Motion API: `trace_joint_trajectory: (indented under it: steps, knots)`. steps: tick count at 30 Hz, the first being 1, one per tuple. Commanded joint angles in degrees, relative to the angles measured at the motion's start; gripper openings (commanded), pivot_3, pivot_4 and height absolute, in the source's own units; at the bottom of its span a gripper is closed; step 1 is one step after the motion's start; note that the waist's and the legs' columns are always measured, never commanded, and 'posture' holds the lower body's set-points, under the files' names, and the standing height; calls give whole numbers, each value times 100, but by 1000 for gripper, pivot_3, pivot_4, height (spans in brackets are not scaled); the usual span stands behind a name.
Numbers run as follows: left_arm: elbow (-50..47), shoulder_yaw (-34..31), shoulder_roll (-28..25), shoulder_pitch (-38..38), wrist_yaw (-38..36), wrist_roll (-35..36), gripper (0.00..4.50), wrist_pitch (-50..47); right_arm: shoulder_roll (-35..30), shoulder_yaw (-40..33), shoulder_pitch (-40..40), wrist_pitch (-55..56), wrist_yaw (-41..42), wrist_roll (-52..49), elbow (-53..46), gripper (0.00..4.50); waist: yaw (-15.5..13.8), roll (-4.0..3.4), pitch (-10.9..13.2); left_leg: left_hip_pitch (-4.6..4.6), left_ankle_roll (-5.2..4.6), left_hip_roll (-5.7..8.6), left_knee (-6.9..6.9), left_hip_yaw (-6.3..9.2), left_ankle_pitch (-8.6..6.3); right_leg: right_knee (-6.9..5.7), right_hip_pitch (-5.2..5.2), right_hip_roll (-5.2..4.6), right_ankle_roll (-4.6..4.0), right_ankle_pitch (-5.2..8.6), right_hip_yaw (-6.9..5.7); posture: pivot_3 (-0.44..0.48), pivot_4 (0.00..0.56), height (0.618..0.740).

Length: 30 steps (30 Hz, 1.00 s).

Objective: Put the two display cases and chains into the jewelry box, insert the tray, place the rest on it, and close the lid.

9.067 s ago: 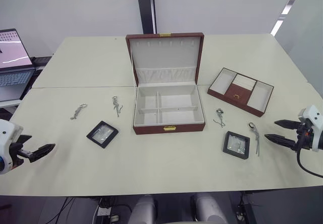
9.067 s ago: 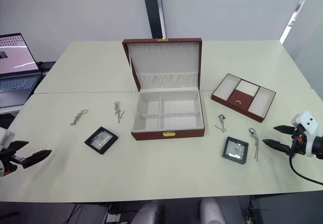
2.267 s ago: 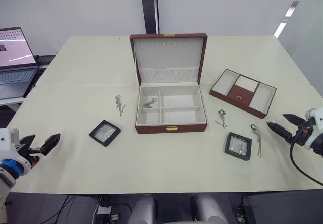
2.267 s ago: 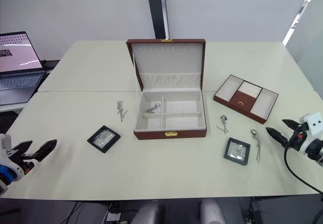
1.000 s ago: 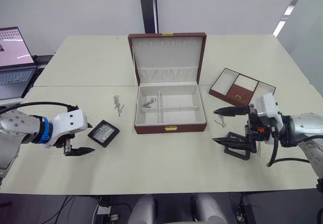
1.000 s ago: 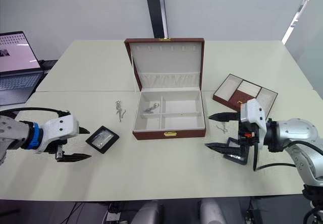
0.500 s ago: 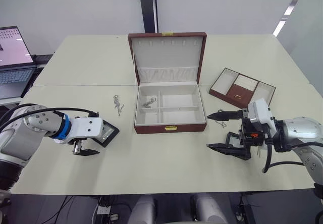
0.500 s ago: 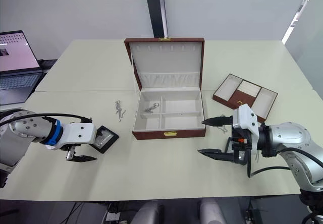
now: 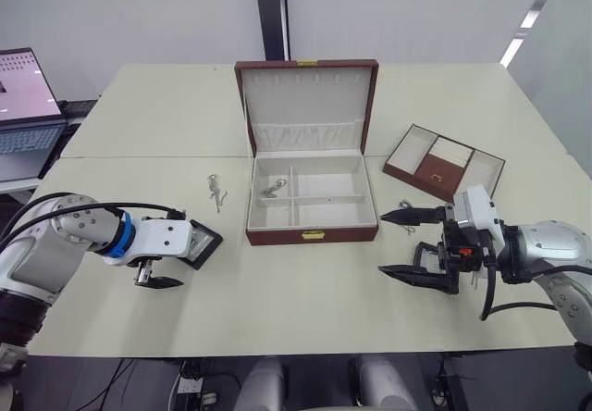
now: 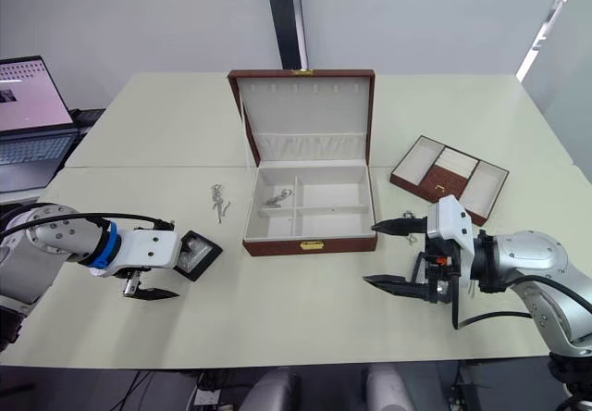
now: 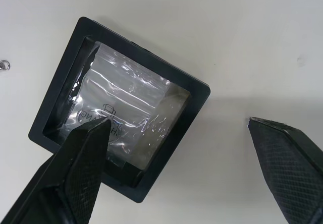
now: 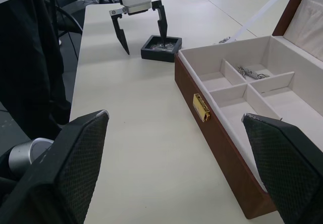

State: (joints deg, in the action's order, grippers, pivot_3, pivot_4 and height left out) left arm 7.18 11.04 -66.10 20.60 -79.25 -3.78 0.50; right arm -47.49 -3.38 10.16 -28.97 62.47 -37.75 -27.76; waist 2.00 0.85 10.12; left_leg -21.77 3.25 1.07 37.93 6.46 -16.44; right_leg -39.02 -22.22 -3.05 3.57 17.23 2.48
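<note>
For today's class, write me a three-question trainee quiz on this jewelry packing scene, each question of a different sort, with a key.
1. True or false: the lid of the jewelry box is shut.
2. Multiple choice: over what is the left gripper spread open? A) the tray B) a display case C) a laptop
3. Fill in: one chain already lies in a rear ______ of the box.

Key:
1. False. The lid stands open.
2. B. The fingers straddle one side of the black display case on the table, one tip over its clear window. The tray sits to the right of the box, and the right gripper is open near the box's right front corner.
3. compartment.
</note>
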Motion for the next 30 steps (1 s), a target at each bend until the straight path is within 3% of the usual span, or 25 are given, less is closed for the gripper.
trace_joint_trajectory:
  steps: [1,10,16,30]
  knots:
    - [-18,-60,-48,-8,30,-79,4076,45,-4,-159,20,119,19,-74,-166,4500,-1,0,0,0,0,0,0,0,0,0,0,0,0,0,0,0,150,740]
    - [-79,-98,-37,-111,32,-65,1479,-60,5,-105,86,90,-12,-46,-151,4500,-1,0,0,0,0,1,0,0,0,0,0,0,0,0,0,0,150,740]
    - [-108,-193,-83,-208,102,-51,16,-268,22,-109,80,84,-50,-48,-159,4500,-4,0,0,1,0,1,1,0,0,-1,1,0,0,0,0,0,150,740]
    - [-713,-640,-228,-185,35,364,16,-984,37,-220,12,102,-27,-96,-74,4500,-4,3,2,0,0,0,1,1,0,-1,1,0,0,0,0,0,150,740]
